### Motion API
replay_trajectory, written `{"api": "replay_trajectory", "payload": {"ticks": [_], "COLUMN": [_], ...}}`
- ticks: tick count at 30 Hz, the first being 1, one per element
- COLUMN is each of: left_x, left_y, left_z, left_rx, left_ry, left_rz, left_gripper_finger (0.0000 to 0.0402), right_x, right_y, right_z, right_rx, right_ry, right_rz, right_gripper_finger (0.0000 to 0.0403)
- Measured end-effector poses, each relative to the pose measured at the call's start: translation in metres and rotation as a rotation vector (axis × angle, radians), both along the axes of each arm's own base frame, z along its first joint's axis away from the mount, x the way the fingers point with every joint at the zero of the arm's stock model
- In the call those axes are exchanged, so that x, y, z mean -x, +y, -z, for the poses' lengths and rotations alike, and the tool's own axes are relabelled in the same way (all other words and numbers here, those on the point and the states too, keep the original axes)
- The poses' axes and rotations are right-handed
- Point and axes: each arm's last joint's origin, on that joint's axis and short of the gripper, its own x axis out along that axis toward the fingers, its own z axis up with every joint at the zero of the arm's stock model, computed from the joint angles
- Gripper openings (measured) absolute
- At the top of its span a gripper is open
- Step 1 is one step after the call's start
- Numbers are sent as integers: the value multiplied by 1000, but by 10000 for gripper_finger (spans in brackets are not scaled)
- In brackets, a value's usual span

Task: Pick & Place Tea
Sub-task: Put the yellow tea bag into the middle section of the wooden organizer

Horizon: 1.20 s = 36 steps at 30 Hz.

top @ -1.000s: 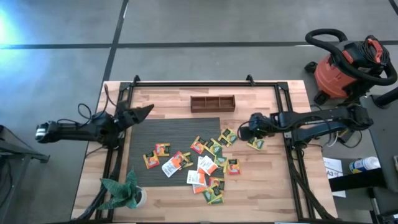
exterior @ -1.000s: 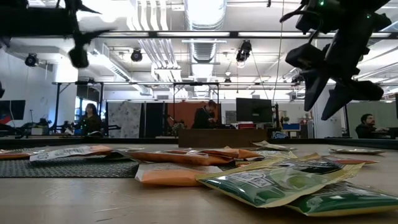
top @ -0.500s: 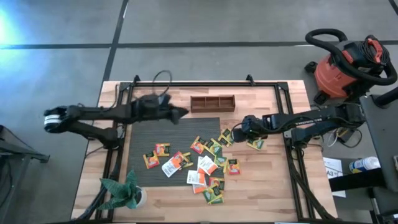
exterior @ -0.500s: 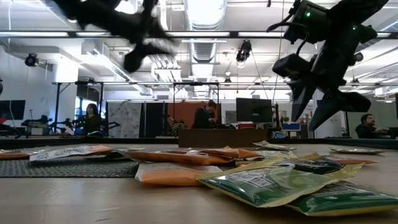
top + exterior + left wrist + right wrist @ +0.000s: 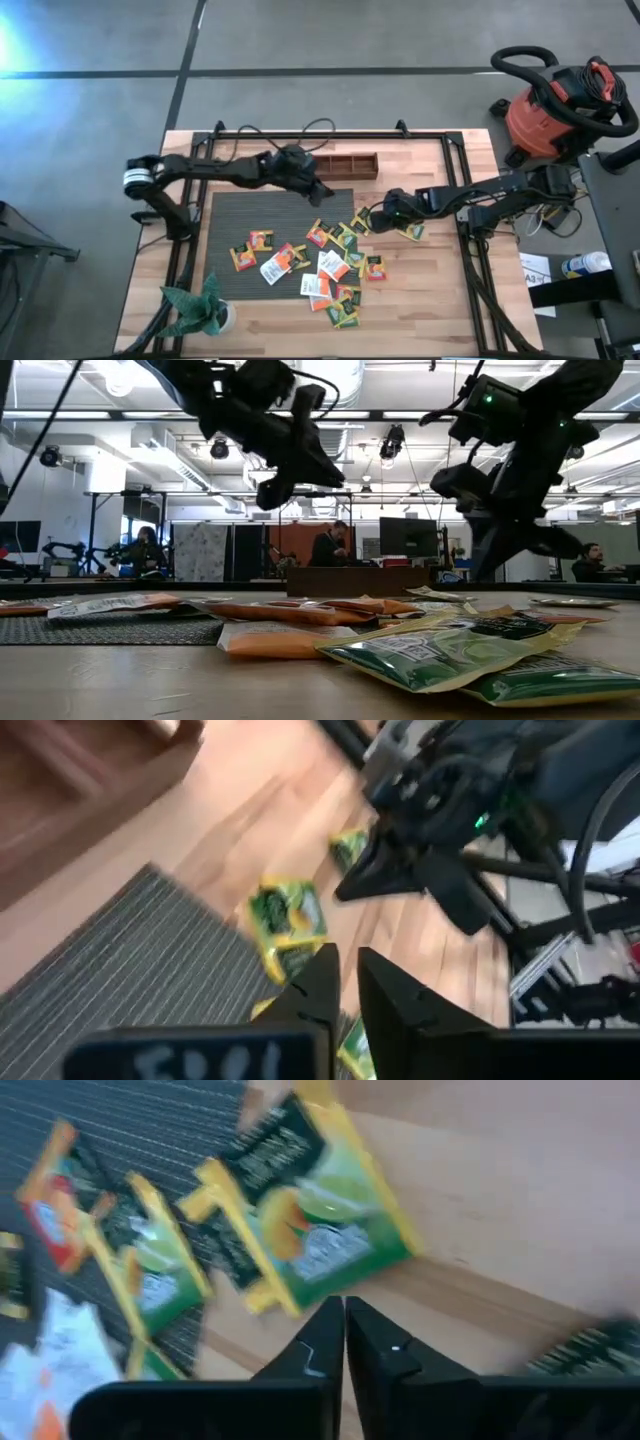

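So the tea packets (image 5: 335,262) are all lying loose on the worktop (image 5: 440,300), scattered over the near-right corner of the grey ribbed mat (image 5: 245,215) and spilling off its right edge onto the bare wood; nothing's been lifted. The right pincer (image 5: 368,216) sits just off the mat's right edge, low over a green packet (image 5: 305,1210) there, with its fingers pressed together and nothing between them. The left pincer (image 5: 322,193) hangs above the mat's far right corner, just in front of the wooden compartment tray (image 5: 342,165) that sits beyond the mat. Its fingers are nearly together with only a thin slit between them, also holding nothing. A small potted plant (image 5: 195,310) sits off the mat's near-left corner, well apart from the packets.
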Motion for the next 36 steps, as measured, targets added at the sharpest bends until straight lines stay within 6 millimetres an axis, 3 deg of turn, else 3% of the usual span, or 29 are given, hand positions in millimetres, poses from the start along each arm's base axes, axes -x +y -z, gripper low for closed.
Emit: {"api": "replay_trajectory", "payload": {"ticks": [7,15,18,28,36], "left_x": [-28,-63,-73,-89,-88], "left_y": [9,15,18,22,21], "left_z": [23,46,46,65,66], "left_rx": [11,23,28,70,59], "left_ry": [60,102,103,141,141], "left_rz": [-3,16,15,46,51], "left_gripper_finger": [2,1,2,81,92], "right_x": [-1,-2,-2,0,3], "right_y": [0,0,0,0,0], "right_z": [16,27,27,20,7], "right_rx": [-11,0,3,29,47], "right_ry": [31,72,70,38,-20], "right_rz": [13,12,12,27,32], "right_gripper_finger": [9,8,8,8,8]}}
